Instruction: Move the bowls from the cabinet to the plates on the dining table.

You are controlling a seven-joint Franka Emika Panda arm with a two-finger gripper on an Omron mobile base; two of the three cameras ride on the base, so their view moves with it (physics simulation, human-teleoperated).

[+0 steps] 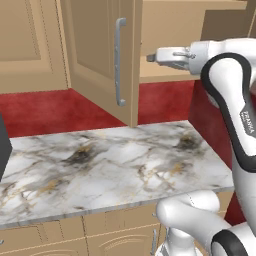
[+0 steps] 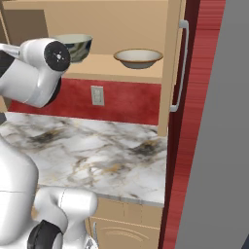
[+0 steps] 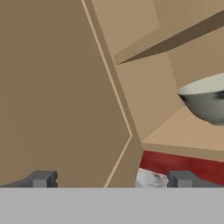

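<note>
The cabinet (image 2: 121,19) stands open, its left door (image 1: 100,55) swung out toward me. On its shelf (image 2: 104,65) sit both bowls. The deep grey-green bowl (image 2: 80,44) is on the left, partly behind my arm, and appears in the hand view at the right edge (image 3: 205,103). The shallow brown-rimmed white bowl (image 2: 138,57) sits to its right. My gripper (image 1: 151,58) hovers in front of the shelf opening, level with it, beside the open door. It (image 3: 113,179) is open, with nothing between the fingertips (image 3: 41,178). The plates and the dining table are out of view.
A marble counter (image 1: 115,165) runs below the cabinet against a red wall with an outlet (image 2: 97,96). The right cabinet door (image 2: 172,68) with a bar handle stands open. A tall grey panel (image 2: 219,146) fills the right side. A dark object (image 1: 2,145) sits at the counter's left edge.
</note>
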